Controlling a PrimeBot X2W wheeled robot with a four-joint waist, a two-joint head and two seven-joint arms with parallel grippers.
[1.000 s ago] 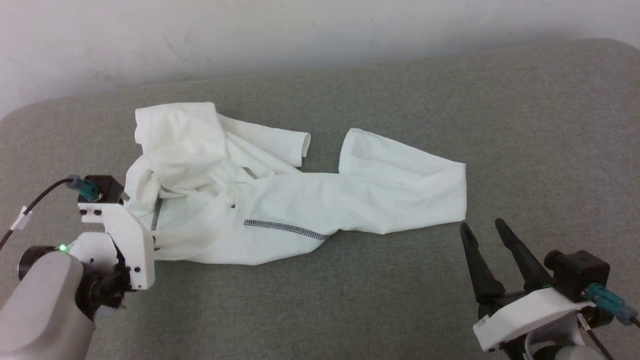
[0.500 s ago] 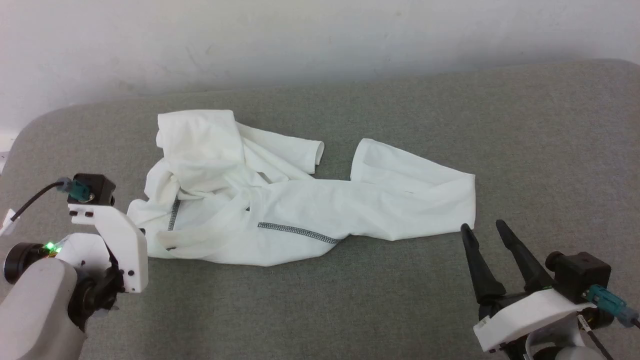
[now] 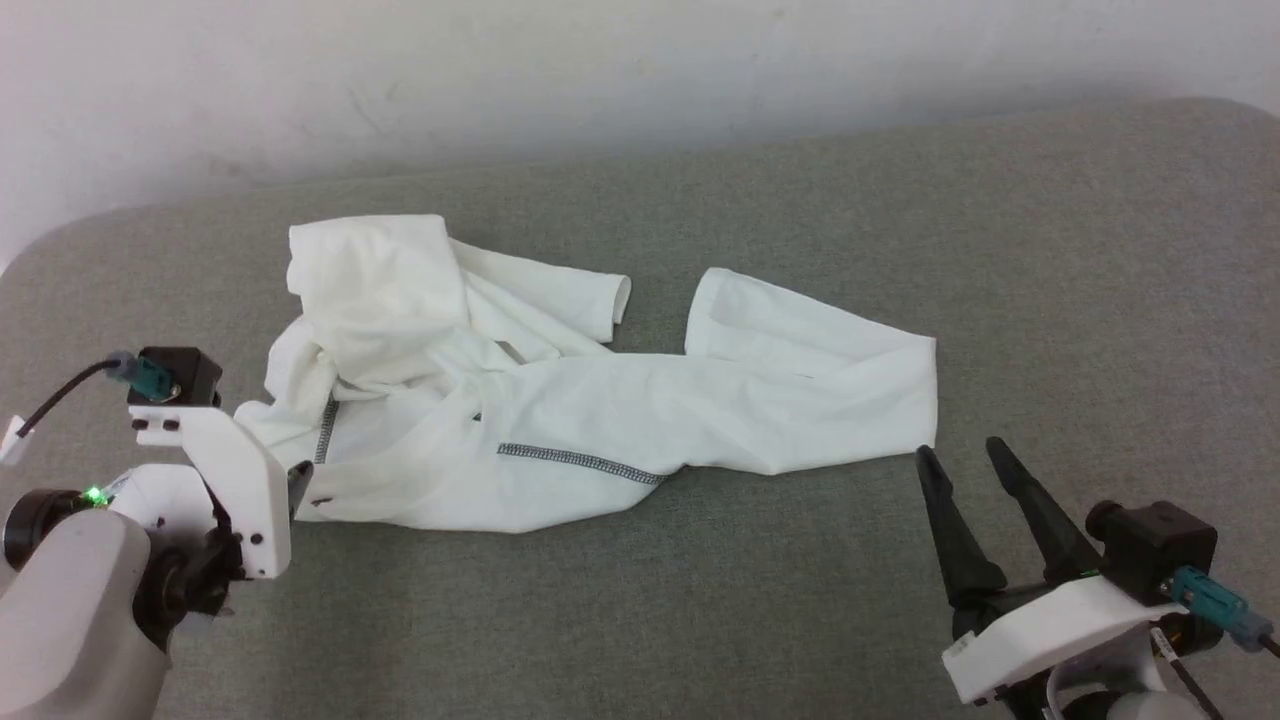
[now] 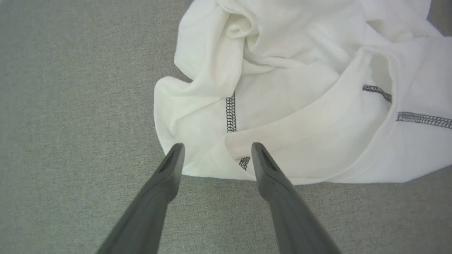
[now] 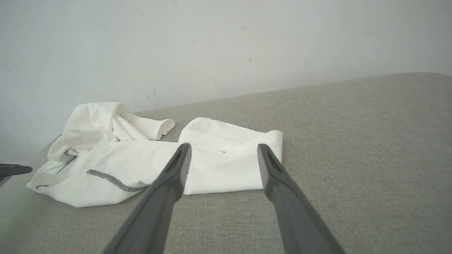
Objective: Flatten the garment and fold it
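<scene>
The garment (image 3: 600,410) is white cloth with dark zigzag seams, lying crumpled on the grey padded surface (image 3: 700,600). One sleeve is doubled back at the right and a bunched heap sits at the left. My left gripper (image 4: 217,146) is open, its fingertips (image 4: 176,151) straddling the garment's (image 4: 282,88) near left corner just above the cloth. In the head view a white mount hides most of the left gripper (image 3: 298,480). My right gripper (image 3: 960,450) is open and holds nothing, just short of the folded sleeve's near right corner. The right wrist view has the right gripper (image 5: 224,146) pointing at the garment (image 5: 123,158).
A pale wall (image 3: 640,80) rises behind the padded surface, whose back edge curves down at the far left (image 3: 60,240). Bare grey padding lies in front of the garment and to its right (image 3: 1100,300).
My left gripper has gone from shut to open at the garment's left corner, and the cloth there lies slack on the surface. The head view has shifted a little. The right gripper has kept still.
</scene>
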